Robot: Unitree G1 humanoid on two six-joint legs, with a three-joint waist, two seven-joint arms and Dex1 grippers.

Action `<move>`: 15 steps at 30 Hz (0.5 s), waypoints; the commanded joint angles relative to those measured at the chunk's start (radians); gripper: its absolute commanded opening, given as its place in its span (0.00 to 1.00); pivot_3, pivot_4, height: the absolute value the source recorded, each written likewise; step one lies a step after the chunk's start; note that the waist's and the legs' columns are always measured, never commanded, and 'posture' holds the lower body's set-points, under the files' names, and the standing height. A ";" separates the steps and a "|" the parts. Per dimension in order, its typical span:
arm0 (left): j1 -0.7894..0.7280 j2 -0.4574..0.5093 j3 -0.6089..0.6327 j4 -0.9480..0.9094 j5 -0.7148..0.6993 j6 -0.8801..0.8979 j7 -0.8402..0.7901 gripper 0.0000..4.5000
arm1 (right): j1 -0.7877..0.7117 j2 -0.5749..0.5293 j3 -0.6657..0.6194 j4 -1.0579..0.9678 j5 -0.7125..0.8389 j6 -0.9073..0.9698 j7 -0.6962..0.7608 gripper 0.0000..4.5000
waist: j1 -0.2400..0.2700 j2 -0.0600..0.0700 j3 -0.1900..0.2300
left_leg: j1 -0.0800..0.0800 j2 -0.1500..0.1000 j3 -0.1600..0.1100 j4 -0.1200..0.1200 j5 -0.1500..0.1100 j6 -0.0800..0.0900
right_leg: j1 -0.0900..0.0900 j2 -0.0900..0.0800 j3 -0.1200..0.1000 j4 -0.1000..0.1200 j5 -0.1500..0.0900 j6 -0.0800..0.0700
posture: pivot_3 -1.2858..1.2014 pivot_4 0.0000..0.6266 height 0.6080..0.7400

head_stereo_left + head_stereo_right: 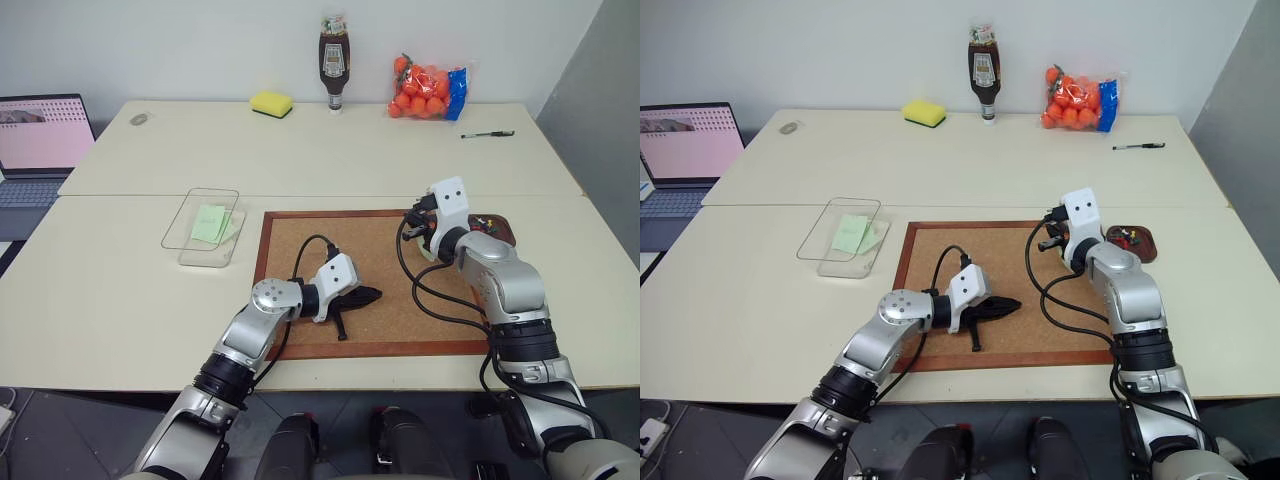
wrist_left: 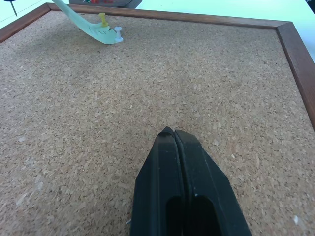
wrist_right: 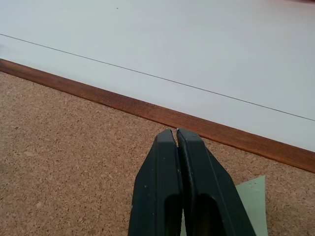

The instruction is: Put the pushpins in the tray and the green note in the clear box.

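A pale green note [image 2: 93, 30] lies curling on the cork board [image 1: 380, 260] near its far right corner, with a yellow pushpin [image 2: 104, 19] and a white pushpin [image 2: 118, 32] in it. Its corner [image 3: 251, 201] shows under my right gripper [image 3: 176, 133], which hovers shut just above it with a pushpin held between the fingers. The small brown tray [image 1: 500, 232] sits right of the board with several pushpins [image 1: 485, 222] inside. The clear box [image 1: 190, 240] stands left of the board and holds another green note [image 1: 210, 222]. My left gripper [image 2: 173, 132] rests shut on the board's near middle, empty.
A yellow sponge [image 1: 271, 103], a sauce bottle [image 1: 333, 65], a bag of oranges [image 1: 428, 88] and a pen [image 1: 487, 134] line the far table. A laptop [image 1: 40, 140] stands at the far left. Black cables loop beside both wrists over the board.
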 commanded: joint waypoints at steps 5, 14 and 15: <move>0.023 0.010 -0.023 -0.030 0.003 0.003 -0.027 0.00 | 0.026 -0.072 -0.136 -0.167 0.039 0.017 -0.031 0.00 | 0.001 0.000 0.000 | 0.000 0.000 0.000 0.000 0.000 0.000 | 0.000 0.000 0.000 0.000 0.000 0.000 | 0.52 0.24 1.00; 0.023 0.014 -0.036 -0.030 0.002 -0.014 -0.064 0.00 | 0.123 -0.166 -0.242 -0.147 0.004 0.001 -0.113 0.00 | 0.001 0.000 0.000 | 0.000 0.000 0.000 0.000 0.000 0.000 | 0.000 0.000 0.000 0.000 0.000 0.000 | 0.52 0.24 1.00; 0.022 0.013 -0.037 -0.029 0.003 -0.016 -0.066 0.00 | 0.126 -0.171 -0.241 -0.127 -0.001 -0.006 -0.116 0.00 | 0.001 0.000 0.000 | 0.000 0.000 0.001 0.000 0.000 0.000 | 0.000 0.000 0.000 0.000 0.000 0.000 | 0.52 0.24 1.00</move>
